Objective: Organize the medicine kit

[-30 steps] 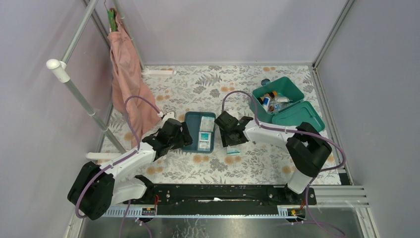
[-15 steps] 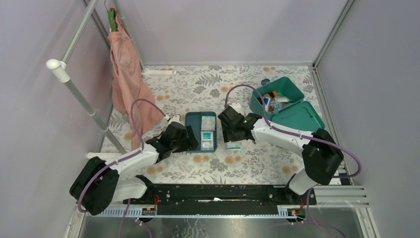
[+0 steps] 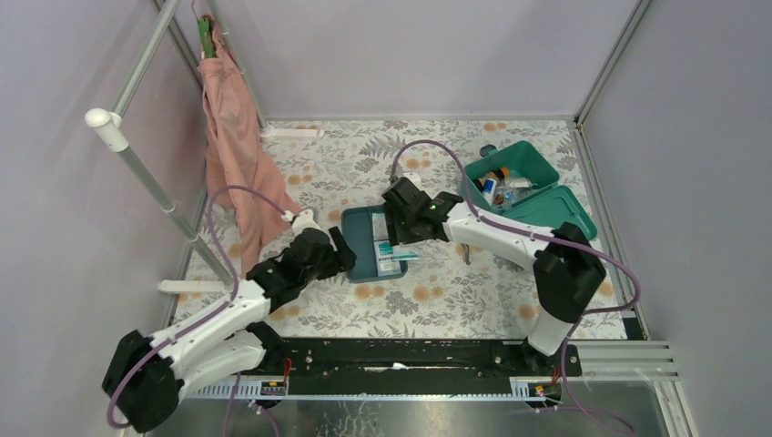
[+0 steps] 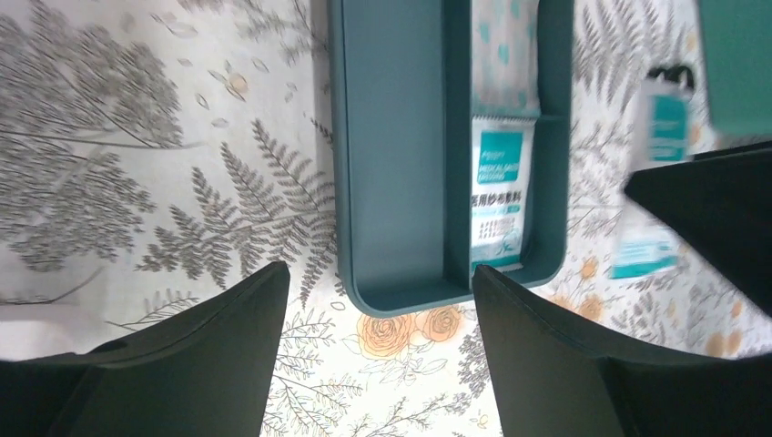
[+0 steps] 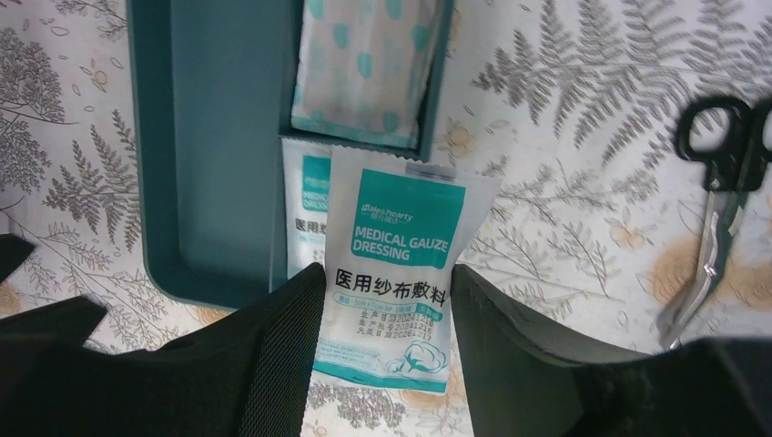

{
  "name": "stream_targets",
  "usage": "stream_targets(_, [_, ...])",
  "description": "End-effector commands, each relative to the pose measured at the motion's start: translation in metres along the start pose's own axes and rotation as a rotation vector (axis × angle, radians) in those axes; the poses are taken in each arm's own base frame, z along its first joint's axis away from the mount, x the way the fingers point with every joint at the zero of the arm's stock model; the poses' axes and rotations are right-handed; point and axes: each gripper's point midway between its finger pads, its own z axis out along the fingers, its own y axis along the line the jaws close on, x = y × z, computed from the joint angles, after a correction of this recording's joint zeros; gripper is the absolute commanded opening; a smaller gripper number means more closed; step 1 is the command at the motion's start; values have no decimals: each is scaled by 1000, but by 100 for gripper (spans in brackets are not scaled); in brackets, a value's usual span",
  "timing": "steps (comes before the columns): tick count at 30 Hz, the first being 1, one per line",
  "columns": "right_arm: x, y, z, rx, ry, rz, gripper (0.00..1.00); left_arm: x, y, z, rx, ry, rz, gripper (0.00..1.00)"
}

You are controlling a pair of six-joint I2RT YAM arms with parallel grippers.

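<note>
The teal medicine kit [image 3: 535, 165] stands open at the back right, its lid [image 3: 552, 212] laid flat and bottles inside. A darker divided tray [image 3: 358, 242] [image 4: 401, 182] [image 5: 218, 137] lies mid-table with a gauze packet [image 4: 499, 196] and a dotted packet [image 5: 364, 64] in its right compartments. My right gripper [image 3: 397, 238] [image 5: 387, 273] is shut on another medical gauze dressing packet [image 5: 396, 237] [image 3: 403, 256], holding it over the tray's near right corner. My left gripper [image 3: 339, 248] [image 4: 378, 273] stands open and empty over the cloth at the tray's near end.
Scissors [image 5: 724, 209] [image 3: 464, 250] lie on the floral cloth just right of the tray. A pink cloth [image 3: 232, 137] hangs from a metal rack [image 3: 109, 127] at the left. Walls close in the back and right sides.
My right gripper has lifted the gauze packet off the cloth and carried it left over the tray's near right corner. My left arm has risen a little, its gripper still beside the tray.
</note>
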Motion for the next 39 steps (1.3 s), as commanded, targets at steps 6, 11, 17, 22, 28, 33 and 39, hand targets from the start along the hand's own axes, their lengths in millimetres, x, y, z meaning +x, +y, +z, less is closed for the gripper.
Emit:
stream_targets(6, [-14, 36, 29, -85, -39, -123, 60, -36, 22, -31, -134, -134, 17, 83])
stream_targets(11, [-17, 45, 39, -108, -80, -166, 61, -36, 23, -31, -138, -134, 17, 85])
stream_targets(17, [-9, 52, 47, -134, -64, -171, 61, -38, 23, -32, -144, -141, 20, 86])
stream_targets(22, [-2, 52, 51, -122, -48, -162, 61, -42, 22, -34, -148, -151, 23, 89])
stream_targets(28, [7, 49, 52, -109, -54, -125, 63, -50, 22, -41, -155, -173, 34, 95])
stream_targets(33, [11, 49, 50, -105, -49, -129, 69, -52, 22, -43, -156, -184, 36, 96])
stream_targets(39, [8, 46, 42, -96, -64, -128, 76, -53, 22, -44, -154, -182, 36, 96])
